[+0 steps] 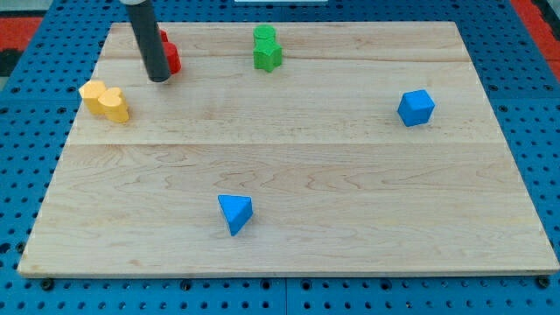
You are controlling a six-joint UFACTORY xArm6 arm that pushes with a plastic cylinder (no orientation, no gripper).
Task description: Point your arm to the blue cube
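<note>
Blue cube (416, 108) far toward view's right of my tip (158, 80); tip bare, holding nothing

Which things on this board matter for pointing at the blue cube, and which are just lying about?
Part of the job:
- blue cube, at the view's right
- my tip, at the view's top left, far from the cube

Just lying about:
- red block, partly hidden behind the rod
- yellow block, below-left of the tip
- green block, at the top
- blue triangular block, near the bottom
- wooden board
</note>
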